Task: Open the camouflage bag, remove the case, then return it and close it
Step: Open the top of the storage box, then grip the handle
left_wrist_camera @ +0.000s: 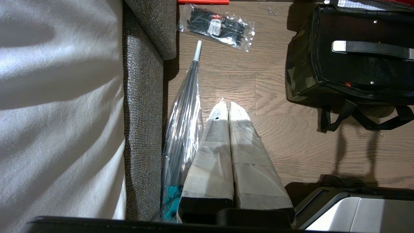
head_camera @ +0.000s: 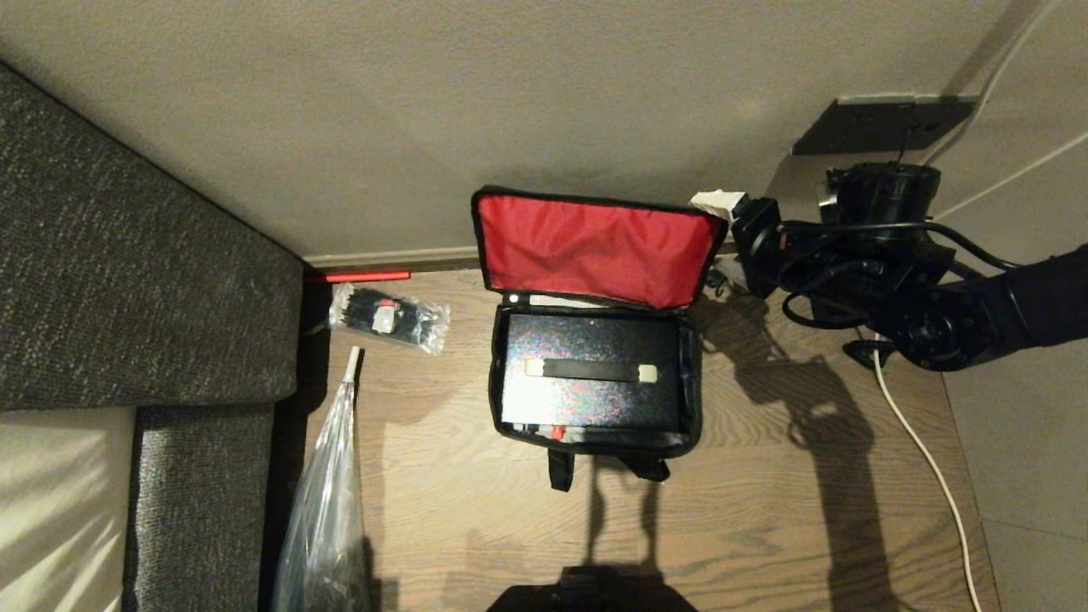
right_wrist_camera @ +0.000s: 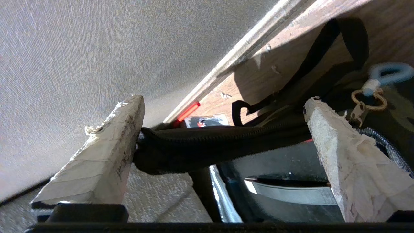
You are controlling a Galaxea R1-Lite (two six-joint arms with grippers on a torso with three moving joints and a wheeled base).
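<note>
**Bag open on the floor, case inside, right gripper at the lid corner**

The bag [head_camera: 595, 374] stands on the wooden floor [head_camera: 765, 510], close to the wall [head_camera: 425, 127]. Its lid [head_camera: 595, 251] is lifted and leans back toward the wall, so the red lining faces the room. The case [head_camera: 592, 382] lies flat inside the bag and fills almost the whole opening. A black handle [head_camera: 591, 371] with pale ends runs across its top. Two black straps [head_camera: 561, 469] hang from the near side of the bag onto the floor.

The right gripper [head_camera: 718, 208] is at the far right corner of the lid, near the wall. In the right wrist view its two taped fingers [right_wrist_camera: 106, 155] stand wide apart, and the black zipper edge of the lid [right_wrist_camera: 220, 145] passes between them. One finger is against this edge; the other finger is apart from it, so nothing is clamped.

The left gripper [left_wrist_camera: 228, 108] is seen only in the left wrist view. It hangs above the floor, to the left of the bag and well apart from it, with its taped fingers pressed together and nothing between them.

To the left of the bag lie a clear packet [head_camera: 389, 316] of black items and a clear umbrella [head_camera: 327, 501], which lies along the sofa [head_camera: 127, 280]. A white cable [head_camera: 922, 450] runs over the floor to the right of the bag.
</note>
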